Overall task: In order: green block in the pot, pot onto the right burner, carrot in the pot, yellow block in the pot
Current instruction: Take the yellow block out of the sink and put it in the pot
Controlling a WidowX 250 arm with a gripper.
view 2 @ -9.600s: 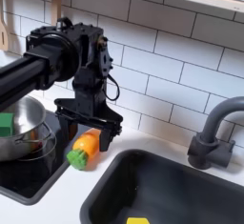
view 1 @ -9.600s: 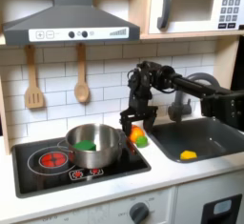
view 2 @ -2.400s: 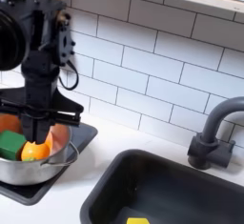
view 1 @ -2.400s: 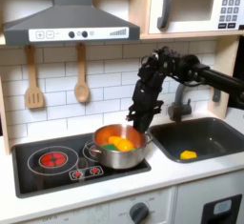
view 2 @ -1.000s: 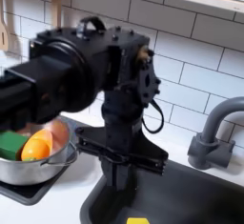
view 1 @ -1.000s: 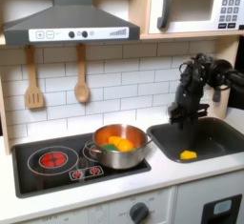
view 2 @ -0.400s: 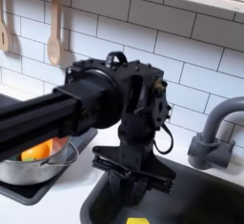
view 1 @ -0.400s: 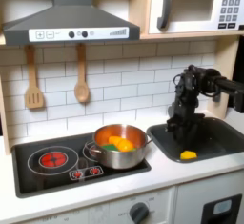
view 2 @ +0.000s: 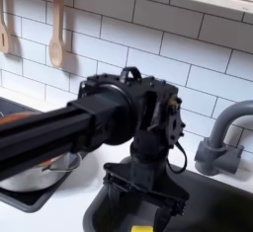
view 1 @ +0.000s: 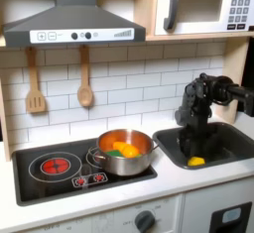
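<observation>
The silver pot (view 1: 124, 164) stands on the burner nearer the sink, with the orange carrot (view 1: 126, 149) and the green block (view 1: 113, 154) inside it. The yellow block (view 1: 195, 162) lies on the floor of the dark grey sink (view 1: 226, 138). My gripper (view 1: 191, 150) hangs down inside the basin, just above and slightly left of the yellow block in the first exterior view. In the second exterior view my gripper (view 2: 138, 204) points down over the sink (view 2: 212, 201) with its fingers spread, holding nothing. The arm's black body hides most of the pot (view 2: 49, 169) there.
The dark curved faucet (view 2: 219, 137) rises at the sink's back. A red-ringed burner (view 1: 55, 165) lies free at the first exterior view's left. A wooden spoon (view 1: 84, 78) and spatula (view 1: 35, 86) hang on the tiled wall, under the hood. The microwave (view 1: 203, 7) sits above.
My arm swung from above the pot over to the sink and has lowered into the basin toward the yellow block. The pot stayed put, but the carrot went from the counter into it.
</observation>
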